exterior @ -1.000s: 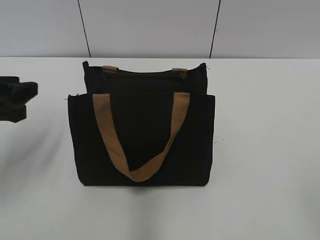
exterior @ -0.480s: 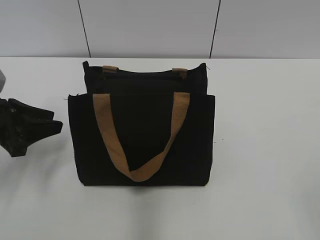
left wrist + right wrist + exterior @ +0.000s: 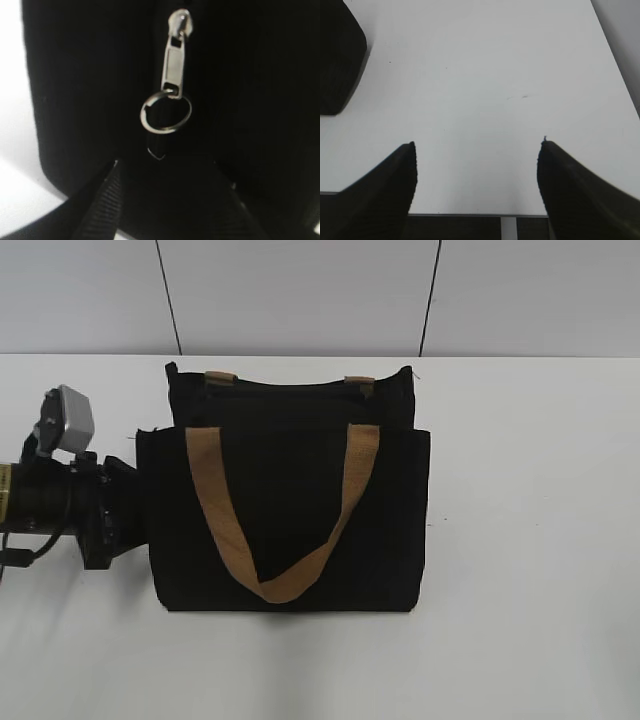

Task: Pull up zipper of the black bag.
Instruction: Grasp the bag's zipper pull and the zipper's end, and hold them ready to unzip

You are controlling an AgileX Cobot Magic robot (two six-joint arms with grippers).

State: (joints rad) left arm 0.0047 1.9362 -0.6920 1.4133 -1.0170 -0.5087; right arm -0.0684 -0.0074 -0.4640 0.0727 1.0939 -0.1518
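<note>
A: Where is the zipper (image 3: 176, 60), the black zip line with a small silver metal pull tab, to be found?

B: In the left wrist view it is seen running up the end face of the black bag (image 3: 285, 505), a rectangular black fabric tote. A thin steel split ring (image 3: 165, 114) hangs from the tab, and a short dark strip of fabric is threaded through the ring.

A: How is it expected to handle?

B: The tab is judged light, hard and smooth, so it could slip between flat pads. The better hold is thought to be the ring or the strip below it. The bag's woven cloth is soft and is likely to give or slide when the slider is drawn, so bracing may be called for.

A: What else is noted on the bag?

B: A tan webbing handle (image 3: 230, 530) is draped in a loop down its front panel, and the stubs of a second one show at its top edge. The bag is stood on a white matte table (image 3: 530, 540).

A: And the grippers?

B: The left gripper (image 3: 167, 200) is placed against the bag's left end, its fingers spread apart just below the ring, with nothing held. The right gripper (image 3: 476, 165) is seen well apart from the bag, over bare table, its jaws wide and empty.
</note>
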